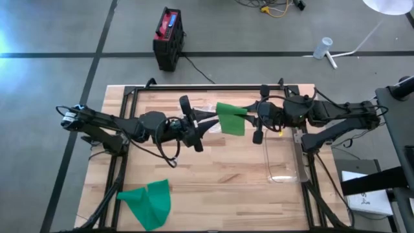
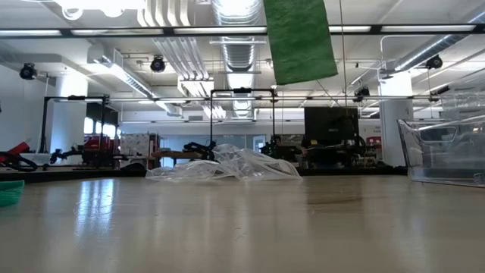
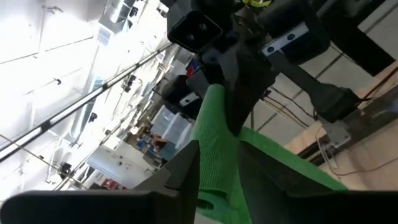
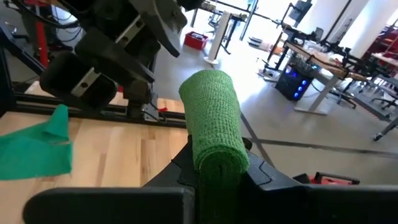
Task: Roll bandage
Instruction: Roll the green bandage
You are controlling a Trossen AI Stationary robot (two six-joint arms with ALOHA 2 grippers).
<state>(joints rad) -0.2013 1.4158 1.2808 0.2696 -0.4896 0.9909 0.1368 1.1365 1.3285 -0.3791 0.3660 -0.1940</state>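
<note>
Above the table's [image 1: 213, 175] far edge, the right pincer [image 1: 248, 116] clamps the green bandage [image 1: 231, 118]; the left pincer [image 1: 208, 120] is part open at its other end. A second bandage [image 1: 146, 201] lies at the near left corner.

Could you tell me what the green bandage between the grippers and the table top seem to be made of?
Green bandage: apparently stretchy woven gauze, matte; a crinkled weave shows on the roll. Table top: light wood planks, judging by the grain lines and seams, with a slight sheen.
</note>
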